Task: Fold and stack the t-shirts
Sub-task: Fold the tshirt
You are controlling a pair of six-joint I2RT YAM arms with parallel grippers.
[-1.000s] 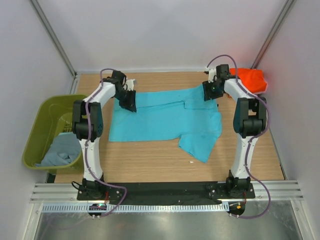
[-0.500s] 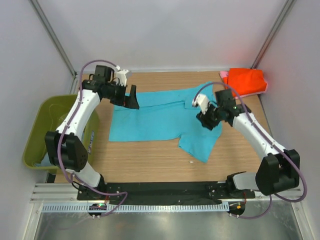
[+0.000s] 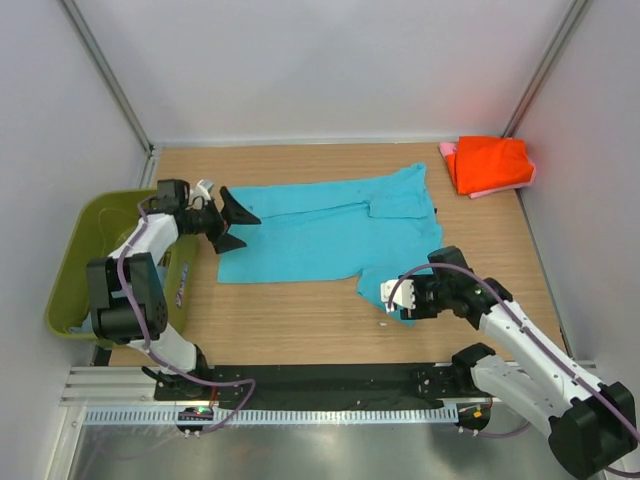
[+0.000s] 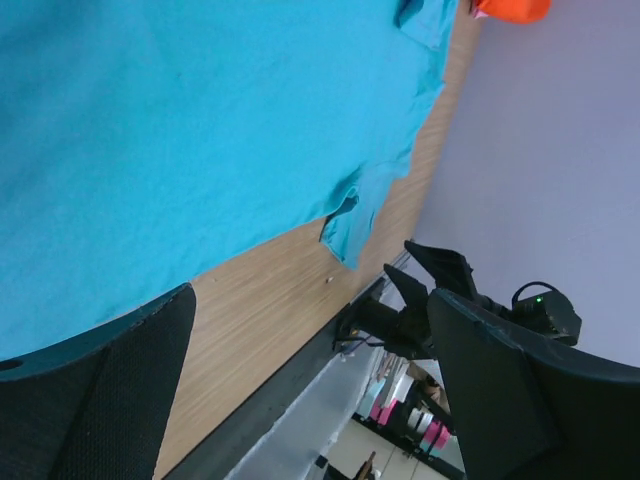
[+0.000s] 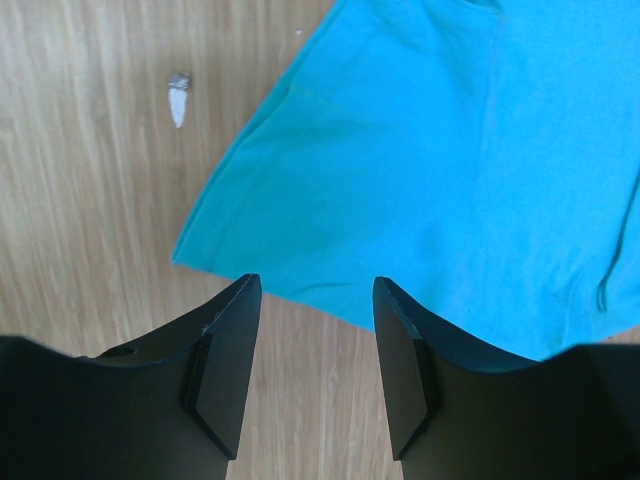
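Nearest the bases, the right gripper [image 3: 398,298] [image 5: 313,300] is low over the light wooden table [image 3: 300,310], at the near tip of the sleeve of the bright turquoise short-sleeved cloth t-shirt [image 3: 320,230] [image 5: 450,150] [image 4: 200,120]; its jaws are spread, with the sleeve's edge showing between them and nothing pinched; a small white scrap [image 3: 383,323] [image 5: 179,97] lies on the bare wood just beside that sleeve. The turquoise shirt is spread flat across the middle of the table, its other sleeve towards the far right. At the shirt's left edge is the left gripper [image 3: 238,222] [image 4: 310,300], its jaws wide apart and holding nothing; whether it touches the cloth cannot be told. Left of the table stands the olive-green plastic bin [image 3: 75,270]. In the far right corner, well apart from the turquoise shirt, the orange-red folded t-shirt [image 3: 490,163] [image 4: 510,8] lies on top of the pink folded t-shirt [image 3: 447,150], of which only the edges show.
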